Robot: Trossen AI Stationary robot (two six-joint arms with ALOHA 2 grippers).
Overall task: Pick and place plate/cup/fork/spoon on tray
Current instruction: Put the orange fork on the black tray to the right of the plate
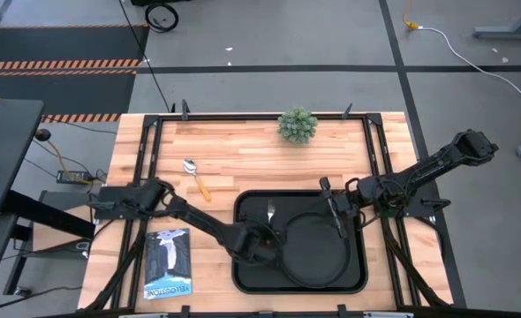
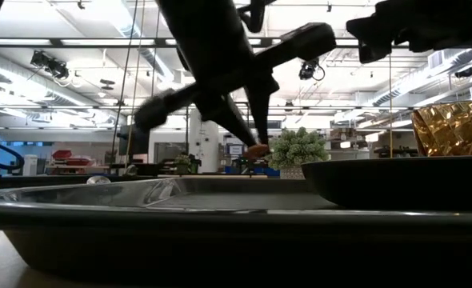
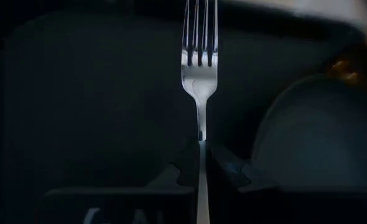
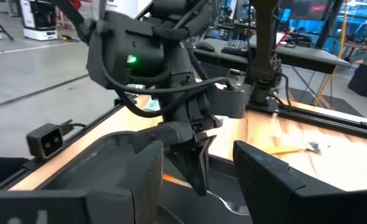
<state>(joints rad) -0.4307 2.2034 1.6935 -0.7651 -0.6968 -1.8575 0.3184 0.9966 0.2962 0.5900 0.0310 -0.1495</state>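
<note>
The black tray (image 1: 243,274) lies at the table's near middle, with the round black plate (image 1: 313,256) on its right part. My left gripper (image 1: 267,237) is over the tray's left part, shut on the fork (image 3: 199,59), whose tines (image 1: 270,212) point to the far edge. The amber cup (image 2: 452,128) shows behind the plate in the low view; in the high view my right arm hides it. My right gripper (image 1: 331,205) is open and empty above the tray's far right. The spoon (image 1: 194,177) lies flat on the table, far left of the tray. My left gripper pinches the fork's narrow stem (image 3: 200,134) between its two fingers, just behind the silver head. The fingers point slanting down and run along the fork. The orange handle (image 4: 170,179) sticks out behind them, and the tines (image 4: 232,205) are low at the tray floor.
A small potted plant (image 1: 297,124) stands at the table's far middle. A blue booklet (image 1: 168,263) lies on the table left of the tray. Bare wood lies between the spoon and the plant.
</note>
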